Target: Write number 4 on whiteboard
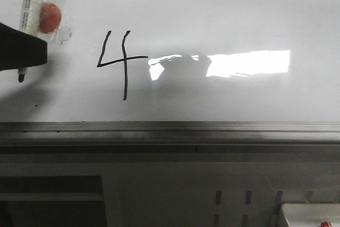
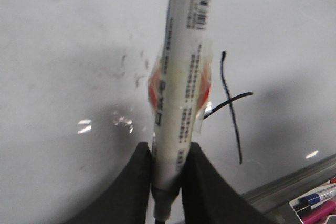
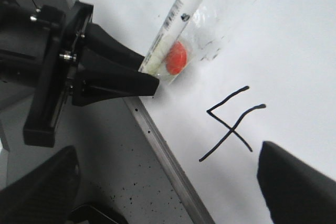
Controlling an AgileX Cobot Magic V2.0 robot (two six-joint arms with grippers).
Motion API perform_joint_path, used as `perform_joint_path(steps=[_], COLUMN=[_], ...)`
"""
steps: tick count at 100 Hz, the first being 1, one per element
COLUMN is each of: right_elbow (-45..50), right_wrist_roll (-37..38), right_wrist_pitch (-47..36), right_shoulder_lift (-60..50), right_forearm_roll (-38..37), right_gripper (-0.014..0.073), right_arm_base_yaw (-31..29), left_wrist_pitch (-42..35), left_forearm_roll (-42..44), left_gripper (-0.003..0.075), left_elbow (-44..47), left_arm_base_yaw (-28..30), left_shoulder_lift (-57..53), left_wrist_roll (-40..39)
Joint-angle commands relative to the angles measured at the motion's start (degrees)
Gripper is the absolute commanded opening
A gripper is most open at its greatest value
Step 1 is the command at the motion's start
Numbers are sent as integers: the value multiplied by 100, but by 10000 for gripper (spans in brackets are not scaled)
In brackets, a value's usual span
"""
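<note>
A thin black number 4 (image 1: 118,61) is drawn on the glossy whiteboard (image 1: 239,14), left of a bright light reflection. My left gripper (image 1: 21,51) is at the far left of the front view, shut on a white marker (image 1: 29,3) with a red piece (image 1: 50,17) taped to it. The marker's black tip (image 1: 21,78) points down, well left of the 4. The left wrist view shows the marker (image 2: 184,77) clamped between the black fingers (image 2: 210,187), and part of the 4 (image 2: 231,103). My right gripper (image 3: 168,187) is open and empty, out of the front view.
A grey metal rail (image 1: 170,128) runs along the board's lower edge, with a dark grey frame (image 1: 159,184) below. A white tray (image 1: 311,213) sits at the lower right; spare markers (image 2: 315,203) lie there. Faint grey smudges (image 2: 134,66) mark the board.
</note>
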Motion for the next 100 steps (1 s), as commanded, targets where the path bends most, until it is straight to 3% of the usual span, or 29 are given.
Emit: perform_joint_path(steps=[1,10,50,57,72,77,92,100], right_elbow=[-214,-214,-214,-214,-214,-214,-214,-176], right_wrist_roll=[-54,-54,-54,-54,-54,-54,-54,-54], right_wrist_pitch=[-286,-259,-206,-203,-193,-181,-134,-84], right_shoulder_lift=[-265,-300,-300,-300,-300,-300,-327,-468], right_forearm_roll=[-13,-13,-13,-13,-13,-13,-28,-81], right_gripper=[577,561,561,561,561,561,556,458], right_arm_base_yaw=[-47,-47,-47,-47,-47,-47,-52,-52], left_wrist_pitch=[48,421,417,408,383,383,394,403], left_forearm_roll=[-535,-796,-757,-655,-650,-677,-703,-669], left_gripper=[-20,-20,-8,71,410,480,513,508], left_elbow=[-203,-286,-286,-286,-286,-286,-286,-286], left_arm_base_yaw=[60,209,358,358,358,358,358,358], left_shoulder_lift=[0,110,204,204,193,193,5,-351], left_wrist_roll=[-84,-84,-95,-95,-95,-95,-95,-95])
